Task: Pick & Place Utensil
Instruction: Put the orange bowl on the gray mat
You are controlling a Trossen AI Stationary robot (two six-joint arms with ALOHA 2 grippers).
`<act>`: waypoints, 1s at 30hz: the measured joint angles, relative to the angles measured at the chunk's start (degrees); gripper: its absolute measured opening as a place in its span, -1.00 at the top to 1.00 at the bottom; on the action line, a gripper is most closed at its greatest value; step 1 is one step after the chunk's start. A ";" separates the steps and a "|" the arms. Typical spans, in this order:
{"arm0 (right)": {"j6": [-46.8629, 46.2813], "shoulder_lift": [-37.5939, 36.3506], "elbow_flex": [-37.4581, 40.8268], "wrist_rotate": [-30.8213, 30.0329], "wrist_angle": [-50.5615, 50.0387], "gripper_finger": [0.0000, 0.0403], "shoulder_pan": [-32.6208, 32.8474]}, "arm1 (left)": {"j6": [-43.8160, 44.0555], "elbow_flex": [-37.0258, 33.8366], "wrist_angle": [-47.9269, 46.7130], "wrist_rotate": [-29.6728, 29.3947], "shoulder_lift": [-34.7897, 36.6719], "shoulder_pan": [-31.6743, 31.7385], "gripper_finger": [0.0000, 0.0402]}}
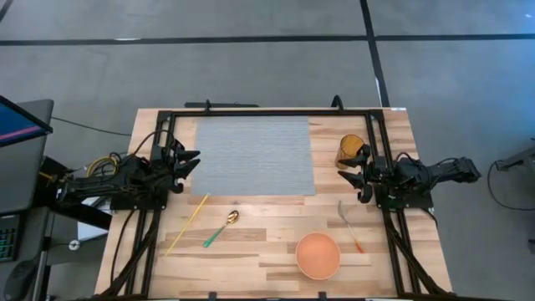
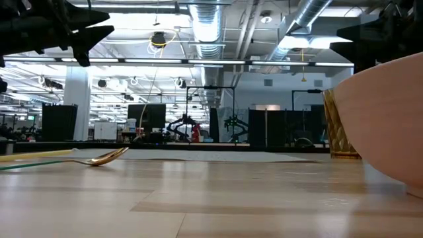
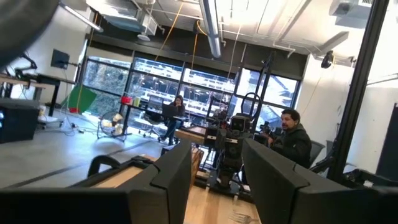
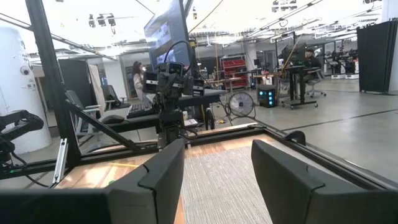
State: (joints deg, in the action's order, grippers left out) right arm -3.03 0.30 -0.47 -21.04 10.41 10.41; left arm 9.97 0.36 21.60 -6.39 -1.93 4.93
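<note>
— Where are the utensils lying for you right now?

— You are looking at a gold spoon with a green handle (image 1: 221, 228) lying on the bare wood at the front of the table (image 1: 251, 251), bowl end toward the grey mat (image 1: 253, 155). Just beside it, on the left arm's side, a long yellow stick (image 1: 186, 224) is lying at a slant. A fork with an orange handle (image 1: 349, 226) is lying toward the right arm's side, just behind the bowl.

— And the containers?

— You are seeing an orange bowl (image 1: 318, 255) sitting near the front edge, with nothing inside it. An amber glass (image 1: 350, 150) is standing at the mat's right edge, right by the right gripper; you cannot tell from above whether anything is in it.

— What are your grippers doing?

— Your left gripper (image 1: 191, 162) is hovering at the mat's left edge with its fingers spread apart and holding nothing. Your right gripper (image 1: 349, 176) is hovering at the mat's right edge, fingers likewise parted and empty. Both are sitting well apart from the spoon and fork.

— Anyone in the room?

— A person in a dark jacket (image 3: 292, 140) is sitting beyond the table in the left wrist view.
</note>
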 joint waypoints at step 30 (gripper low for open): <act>1.22 -0.01 0.02 -19.31 16.42 0.10 -0.65 | 5.89 2.69 1.50 1.10 -6.65 -0.02 0.28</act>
State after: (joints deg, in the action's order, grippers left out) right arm -1.82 0.30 -0.45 -40.35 26.83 9.76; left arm 15.87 3.05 23.10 -5.30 -8.58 4.91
